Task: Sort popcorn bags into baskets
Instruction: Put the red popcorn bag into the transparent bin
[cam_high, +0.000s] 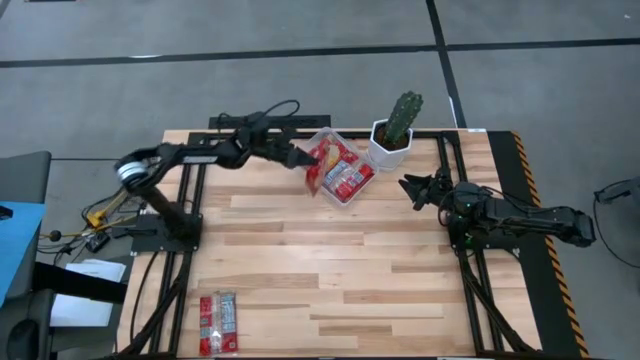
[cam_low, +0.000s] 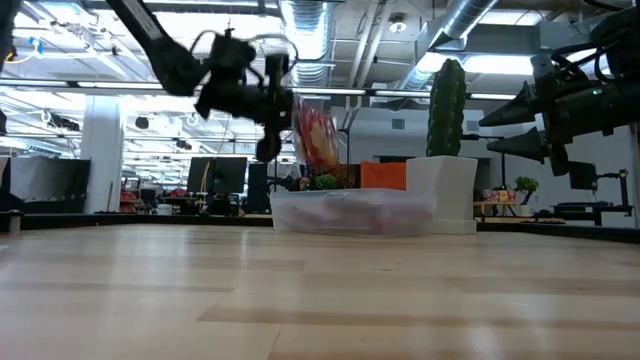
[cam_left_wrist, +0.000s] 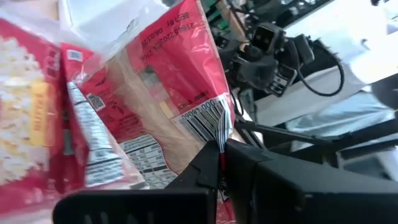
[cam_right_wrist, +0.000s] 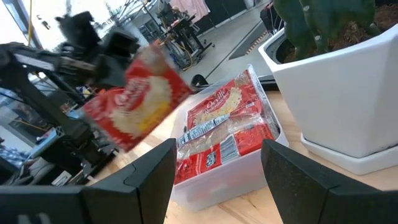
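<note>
Left hand (cam_high: 297, 157) grips a popcorn bag (cam_high: 318, 168) above the tub (cam_high: 345, 192); right hand (cam_high: 413, 187) wide.

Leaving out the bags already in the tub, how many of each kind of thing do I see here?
Loose bags on the table: 1
Held bag, in the left tool above the tub: 1
Tub: 1
Cactus pot: 1
Robot tools, the right tool waiting open beside the pot: 2
Total: 6
</note>
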